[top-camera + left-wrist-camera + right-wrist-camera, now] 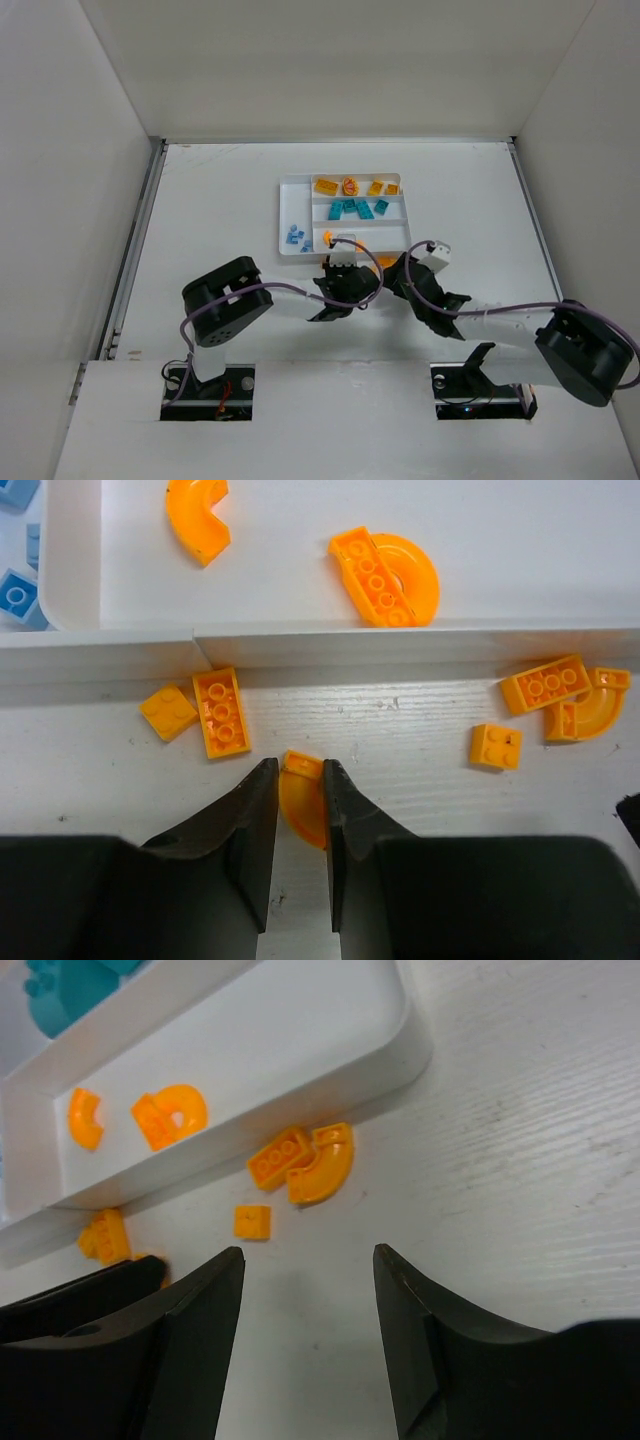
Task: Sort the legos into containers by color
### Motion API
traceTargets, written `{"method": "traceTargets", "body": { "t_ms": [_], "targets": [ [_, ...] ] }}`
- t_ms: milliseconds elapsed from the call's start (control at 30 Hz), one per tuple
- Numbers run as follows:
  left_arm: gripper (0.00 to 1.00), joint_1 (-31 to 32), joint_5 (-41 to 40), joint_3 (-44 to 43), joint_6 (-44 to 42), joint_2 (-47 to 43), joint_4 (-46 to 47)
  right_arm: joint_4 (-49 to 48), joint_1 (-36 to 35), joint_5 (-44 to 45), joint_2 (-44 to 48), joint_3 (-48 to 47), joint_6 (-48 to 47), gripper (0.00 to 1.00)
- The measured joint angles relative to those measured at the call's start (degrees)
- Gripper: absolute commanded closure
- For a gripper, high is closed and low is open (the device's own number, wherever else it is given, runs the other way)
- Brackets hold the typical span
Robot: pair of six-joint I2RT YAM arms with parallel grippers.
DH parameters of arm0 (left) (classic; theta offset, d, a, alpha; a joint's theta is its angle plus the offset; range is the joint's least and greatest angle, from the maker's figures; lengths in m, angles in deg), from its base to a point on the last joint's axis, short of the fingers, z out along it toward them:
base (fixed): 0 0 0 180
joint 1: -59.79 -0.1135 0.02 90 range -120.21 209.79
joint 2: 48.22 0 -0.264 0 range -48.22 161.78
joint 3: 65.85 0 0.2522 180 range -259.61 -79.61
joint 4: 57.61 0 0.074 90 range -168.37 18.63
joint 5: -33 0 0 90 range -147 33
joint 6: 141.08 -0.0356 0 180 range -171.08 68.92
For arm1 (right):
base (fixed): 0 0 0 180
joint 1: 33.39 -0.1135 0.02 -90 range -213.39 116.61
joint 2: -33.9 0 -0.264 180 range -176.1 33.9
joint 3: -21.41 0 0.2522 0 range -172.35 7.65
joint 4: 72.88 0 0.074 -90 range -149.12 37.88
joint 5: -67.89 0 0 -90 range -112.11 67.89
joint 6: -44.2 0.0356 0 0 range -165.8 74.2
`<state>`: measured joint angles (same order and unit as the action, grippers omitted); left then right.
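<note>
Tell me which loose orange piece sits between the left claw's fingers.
The curved arch piece, alone inside the left claw, just short of the tray wall.

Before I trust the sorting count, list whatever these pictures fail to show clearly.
- Left wrist view: the curved orange plastic piece's lower part hides behind the left tool's fingers.
- Top view: loose orange plastic bricks beside the white plastic tray lie mostly under the left tool and right tool.
- Right wrist view: teal plastic bricks, cut off by the upper edge.
- Top view: the round yellow piece's mark, too small to read.
</note>
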<state>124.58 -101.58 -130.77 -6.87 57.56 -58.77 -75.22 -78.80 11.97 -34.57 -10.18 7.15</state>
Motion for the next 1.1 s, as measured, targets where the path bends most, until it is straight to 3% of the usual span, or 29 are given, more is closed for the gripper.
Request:
{"method": "traceTargets", "body": {
  "t_ms": [300,700,900,1100],
  "targets": [
    [0.89,2.38,4.28,8.39,-1.20,-8.35,0.39,6.71,1.25,3.63,-11.19,-9.35,0.37,0.39],
    [0.87,0.61,7.58,17.75,-2.99,-26.71,0.57,18.01,0.22,10.75,-23.47,-22.62,1.60,0.51],
    [0.87,-1.66,8.28,19.80,-4.09,-31.85,1.84,20.79,-2.56,14.43,-27.41,-26.77,2.89,0.64],
    [0.87,-3.37,9.44,21.24,-4.61,-32.98,1.79,21.22,-8.90,14.99,-27.04,-26.18,5.95,0.67]
  ]
}}
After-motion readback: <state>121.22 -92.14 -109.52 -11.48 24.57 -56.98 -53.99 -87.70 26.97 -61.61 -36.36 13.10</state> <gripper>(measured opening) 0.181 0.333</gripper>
